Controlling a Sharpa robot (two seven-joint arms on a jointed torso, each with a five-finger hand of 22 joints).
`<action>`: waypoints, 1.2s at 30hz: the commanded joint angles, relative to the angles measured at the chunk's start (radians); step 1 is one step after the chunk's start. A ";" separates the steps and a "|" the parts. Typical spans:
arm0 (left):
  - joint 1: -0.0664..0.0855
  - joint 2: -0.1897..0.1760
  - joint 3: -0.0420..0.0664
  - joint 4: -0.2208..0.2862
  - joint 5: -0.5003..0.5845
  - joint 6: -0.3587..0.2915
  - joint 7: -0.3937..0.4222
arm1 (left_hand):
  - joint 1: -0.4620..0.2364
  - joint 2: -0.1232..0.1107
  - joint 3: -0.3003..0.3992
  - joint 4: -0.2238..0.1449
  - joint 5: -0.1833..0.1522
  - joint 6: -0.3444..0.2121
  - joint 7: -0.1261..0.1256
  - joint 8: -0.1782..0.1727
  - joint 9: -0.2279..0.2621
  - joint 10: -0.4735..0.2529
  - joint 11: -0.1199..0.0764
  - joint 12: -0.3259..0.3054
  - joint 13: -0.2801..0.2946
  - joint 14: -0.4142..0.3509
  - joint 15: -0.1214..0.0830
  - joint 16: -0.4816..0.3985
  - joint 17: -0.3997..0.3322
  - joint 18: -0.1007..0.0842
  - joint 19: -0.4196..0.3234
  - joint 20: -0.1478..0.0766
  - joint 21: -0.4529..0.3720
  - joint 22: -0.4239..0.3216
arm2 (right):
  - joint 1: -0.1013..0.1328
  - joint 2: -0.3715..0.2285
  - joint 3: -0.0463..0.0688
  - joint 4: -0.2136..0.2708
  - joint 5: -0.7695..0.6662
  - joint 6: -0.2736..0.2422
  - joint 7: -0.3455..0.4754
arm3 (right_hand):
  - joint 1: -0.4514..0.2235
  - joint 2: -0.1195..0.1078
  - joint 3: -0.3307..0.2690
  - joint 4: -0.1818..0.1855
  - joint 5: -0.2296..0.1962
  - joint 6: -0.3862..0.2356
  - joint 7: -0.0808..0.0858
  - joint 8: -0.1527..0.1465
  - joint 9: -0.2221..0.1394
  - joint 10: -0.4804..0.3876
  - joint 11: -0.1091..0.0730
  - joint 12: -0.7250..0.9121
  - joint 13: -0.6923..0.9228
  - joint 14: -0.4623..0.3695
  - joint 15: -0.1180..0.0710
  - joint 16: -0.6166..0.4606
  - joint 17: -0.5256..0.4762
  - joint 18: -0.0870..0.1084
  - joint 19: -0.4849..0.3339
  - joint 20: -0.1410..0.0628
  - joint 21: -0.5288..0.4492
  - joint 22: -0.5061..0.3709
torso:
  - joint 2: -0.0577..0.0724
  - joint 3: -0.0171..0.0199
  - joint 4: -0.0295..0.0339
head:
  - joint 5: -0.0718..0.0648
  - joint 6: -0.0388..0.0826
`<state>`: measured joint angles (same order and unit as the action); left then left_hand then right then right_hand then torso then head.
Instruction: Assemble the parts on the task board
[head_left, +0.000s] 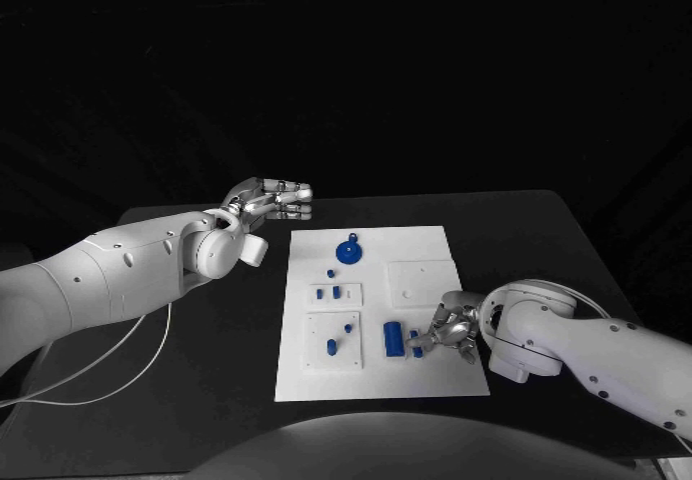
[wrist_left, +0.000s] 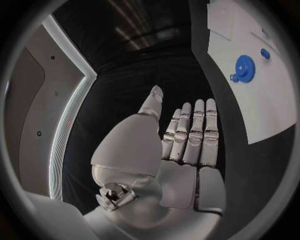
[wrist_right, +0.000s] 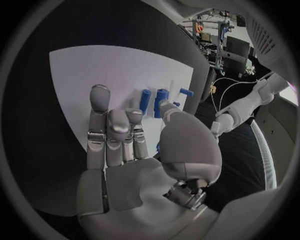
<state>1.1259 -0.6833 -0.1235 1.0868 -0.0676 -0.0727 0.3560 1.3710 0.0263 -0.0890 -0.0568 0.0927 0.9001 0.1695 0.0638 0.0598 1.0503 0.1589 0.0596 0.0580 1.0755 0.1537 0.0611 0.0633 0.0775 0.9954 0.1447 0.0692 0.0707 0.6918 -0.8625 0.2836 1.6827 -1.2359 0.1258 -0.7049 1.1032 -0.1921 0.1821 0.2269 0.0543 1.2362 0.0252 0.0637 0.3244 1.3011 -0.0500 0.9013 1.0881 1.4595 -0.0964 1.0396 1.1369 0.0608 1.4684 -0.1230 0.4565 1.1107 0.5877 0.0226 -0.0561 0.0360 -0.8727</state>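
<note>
Right hand (head_left: 450, 330) (fingers bent) over task board (head_left: 433, 385).

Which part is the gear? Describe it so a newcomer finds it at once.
Start at the white task board in the middle of the black table. Go to the board's far end, nearest the left hand. The gear lies there: a round, toothed blue disc, broader than the small blue pegs and blocks nearer the right hand.

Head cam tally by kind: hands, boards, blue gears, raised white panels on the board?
Hands: 2, left hand and right hand
Board: 1
Blue gear: 1
Raised panels: 3
Total: 7
</note>
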 joint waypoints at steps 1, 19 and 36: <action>0.001 0.000 0.001 0.002 -0.007 0.010 0.005 | -0.008 -0.003 -0.001 0.006 0.002 -0.008 0.000 -0.003 -0.001 -0.009 0.001 0.000 0.001 -0.005 0.000 -0.001 0.000 -0.006 -0.006 0.000 0.000 -0.001 | -0.004 -0.014 0.000 0.013 0.010 0.032 0.017 | 0.015 -0.003 -0.007 -0.018 -0.006 0.003 0.003 0.001 0.002 0.004 0.001 -0.001 0.002 0.006 -0.002 -0.005 0.002 -0.001 0.039 -0.001 0.005 -0.001 | 0.000 0.0006 -0.0004 | 0.001 0.000; 0.000 0.002 -0.003 -0.002 -0.008 0.012 0.000 | -0.006 -0.003 0.000 0.007 0.002 -0.005 -0.001 -0.003 -0.001 -0.010 0.002 0.000 0.001 -0.005 0.000 0.000 0.000 -0.005 -0.005 0.000 0.000 -0.001 | -0.021 -0.047 0.000 0.043 0.030 0.070 0.041 | 0.036 0.003 -0.045 -0.038 -0.006 0.005 0.003 0.001 0.005 0.005 0.002 0.002 0.006 0.007 -0.002 -0.004 0.005 -0.001 0.038 0.000 0.009 -0.003 | 0.000 -0.0005 0.0007 | -0.005 0.000; 0.000 0.000 -0.016 0.001 -0.008 0.012 0.001 | -0.005 -0.002 0.001 0.007 0.003 -0.004 -0.001 -0.003 -0.001 -0.010 0.001 0.000 0.001 -0.005 0.000 -0.001 0.000 -0.005 -0.005 0.000 0.000 -0.001 | -0.024 -0.027 0.000 0.016 -0.002 0.033 0.021 | -0.017 0.041 0.275 -0.203 -0.004 0.013 -0.009 0.001 0.008 0.009 -0.006 0.009 0.012 0.008 -0.005 -0.004 0.002 -0.005 0.039 -0.003 0.012 -0.005 | 0.000 -0.0002 0.0018 | -0.002 0.000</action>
<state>1.1259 -0.6845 -0.1399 1.0850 -0.0729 -0.0726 0.3509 1.3710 0.0263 -0.0890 -0.0568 0.0927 0.9001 0.1696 0.0638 0.0599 1.0467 0.1625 0.0596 0.0581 1.0755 0.1537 0.0611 0.0633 0.0775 0.9954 0.1447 0.0692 0.0707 0.6697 -0.8909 0.2840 1.6998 -1.2194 0.1642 -0.6811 1.0923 -0.1494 0.4558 0.0307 0.0543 1.2463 0.0234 0.0636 0.3313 1.3065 -0.0554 0.9082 1.0983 1.4634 -0.1001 1.0397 1.1400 0.0608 1.4684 -0.1230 0.4644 1.1065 0.5880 0.0221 -0.0540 0.0326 -0.8727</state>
